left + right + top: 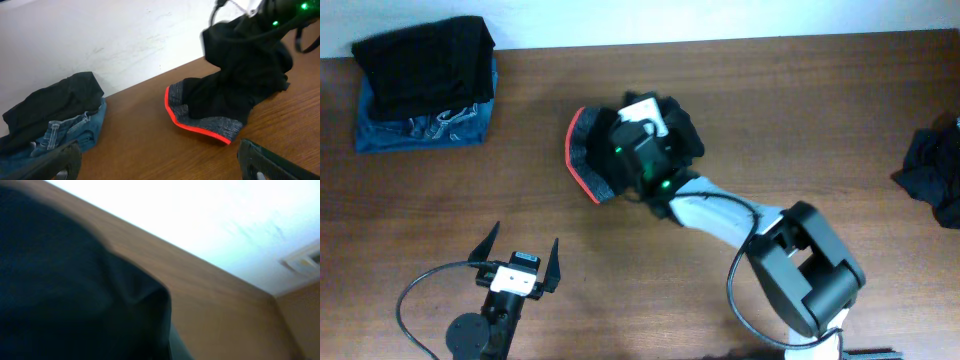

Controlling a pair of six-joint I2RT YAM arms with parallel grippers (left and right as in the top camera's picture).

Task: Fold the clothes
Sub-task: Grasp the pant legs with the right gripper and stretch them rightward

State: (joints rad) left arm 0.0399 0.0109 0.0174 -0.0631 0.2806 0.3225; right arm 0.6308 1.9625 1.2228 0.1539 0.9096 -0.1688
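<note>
Gripping the soft black garment with its grey, red-edged waistband (582, 150) at centre, my right gripper (638, 125) is clamped on cloth, best lifted slowly, while my left gripper (525, 245) stands wide open at near left.

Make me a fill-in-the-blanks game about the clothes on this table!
1. The folded black garment lies ___ the blue garment.
2. The grey waistband in the middle has a ___ edge.
3. The left jaws stand ___, holding nothing.
4. The right jaws are ___ on the black waistband garment.

Missing words: on; red-orange; open; shut.
</note>
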